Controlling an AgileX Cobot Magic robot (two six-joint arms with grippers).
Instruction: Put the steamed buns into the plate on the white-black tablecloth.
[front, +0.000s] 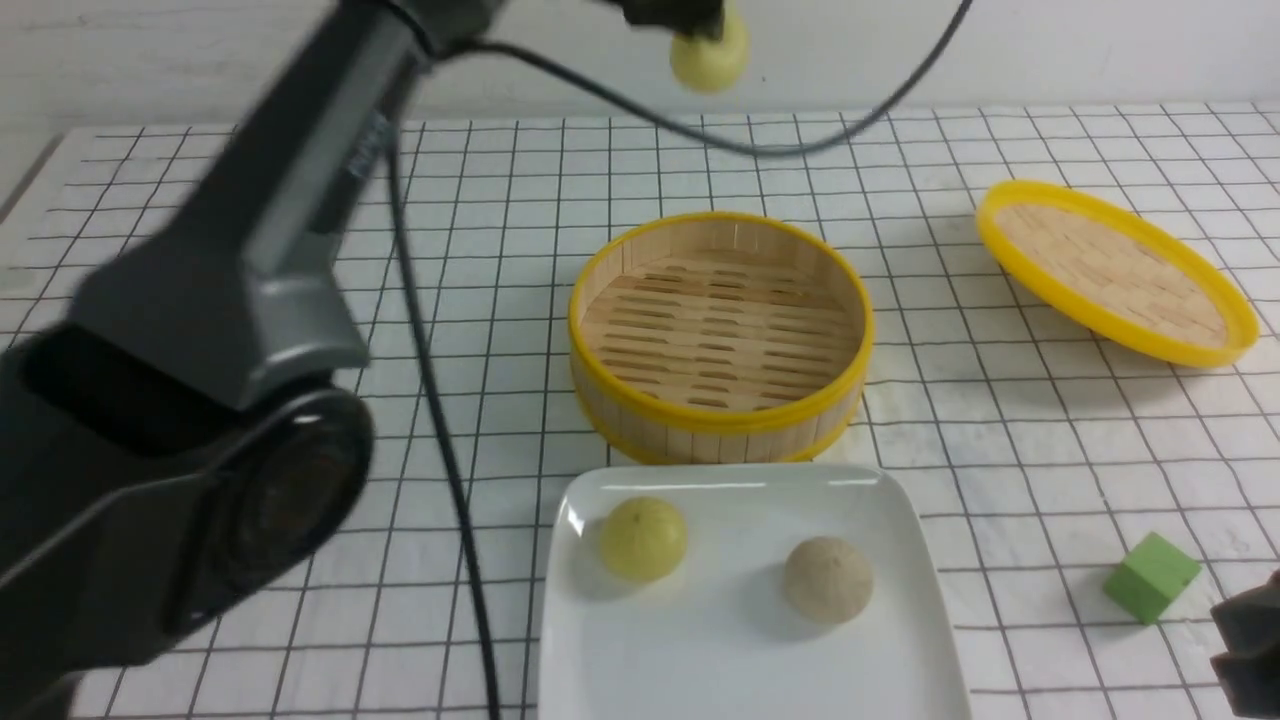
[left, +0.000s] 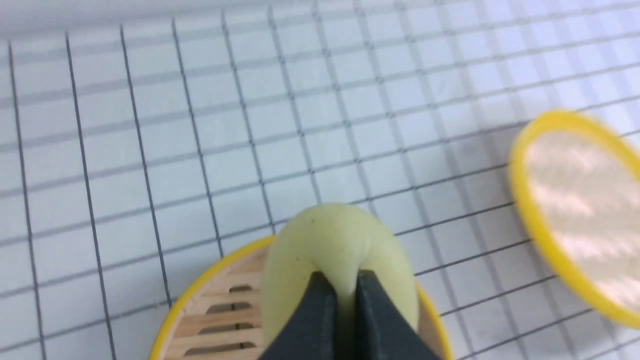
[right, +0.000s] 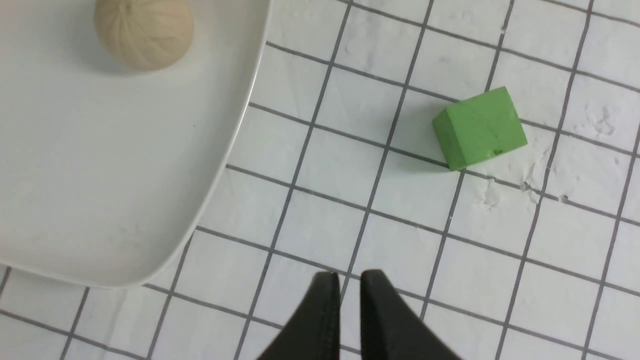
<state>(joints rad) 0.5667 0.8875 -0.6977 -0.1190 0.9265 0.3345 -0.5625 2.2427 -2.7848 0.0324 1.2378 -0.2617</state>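
My left gripper (front: 705, 35) is raised high above the bamboo steamer (front: 720, 335) and is shut on a pale yellow steamed bun (front: 710, 58). In the left wrist view the bun (left: 340, 250) is squeezed between the black fingertips (left: 320, 300). The white square plate (front: 750, 650) lies at the front on the white-black tablecloth (front: 1000, 420). It holds a second pale yellow bun (front: 643, 538) and the beige-grey bun (front: 827, 579). My right gripper (right: 348, 280) is partly open and empty, low over the cloth beside the plate (right: 100, 175).
The steamer stands empty behind the plate. Its yellow-rimmed woven lid (front: 1115, 270) lies tilted at the back right. A green cube (front: 1150, 577) sits right of the plate, also in the right wrist view (right: 479, 127). A black cable (front: 440, 420) hangs from the left arm.
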